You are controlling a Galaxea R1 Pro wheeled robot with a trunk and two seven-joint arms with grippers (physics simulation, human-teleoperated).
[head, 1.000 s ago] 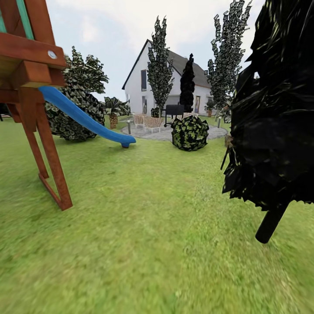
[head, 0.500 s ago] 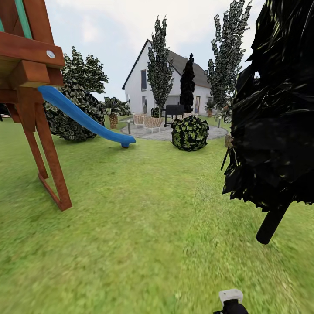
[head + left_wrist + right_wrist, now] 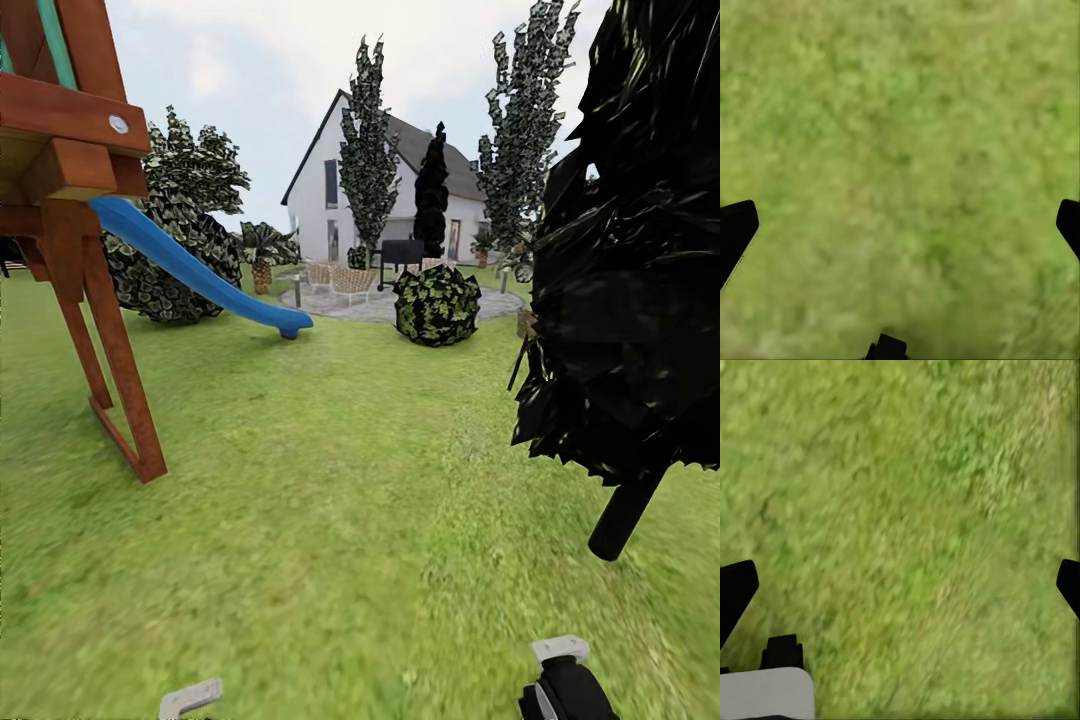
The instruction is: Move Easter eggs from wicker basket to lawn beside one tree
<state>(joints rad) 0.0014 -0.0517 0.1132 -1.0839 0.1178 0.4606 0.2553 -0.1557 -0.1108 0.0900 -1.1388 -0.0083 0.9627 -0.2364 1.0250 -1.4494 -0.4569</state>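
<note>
On my far left in the head view stands the reddish-brown wooden play frame [image 3: 85,240], its slanted legs planted in the flat green grass lawn [image 3: 330,520]. A bright blue plastic slide [image 3: 195,270] runs down from it and ends on the grass. Behind the slide sits a broad bush with mottled green-white leaves [image 3: 180,235], and beyond that a short palm in a pot [image 3: 264,250]. Further right is a slim tall tree with a mottled green-white crown [image 3: 367,165] in front of the white house with a dark pitched roof [image 3: 385,185], then a narrow black conifer [image 3: 431,195] and a round mottled shrub [image 3: 437,304] at the edge of a grey paved patio [image 3: 370,303]. A second tall mottled tree [image 3: 522,135] rises beside it. At my right a near-black conifer on a thin black trunk [image 3: 630,260] looms close.

I see no eggs or wicker basket from here; grass lies under both wrist cameras.

My left gripper [image 3: 900,225] has its dark fingertips [image 3: 735,229] spread wide, nothing between them. My right gripper [image 3: 900,585] is likewise spread wide over bare grass, holding nothing, and its pale tip shows at the head view's lower edge.
</note>
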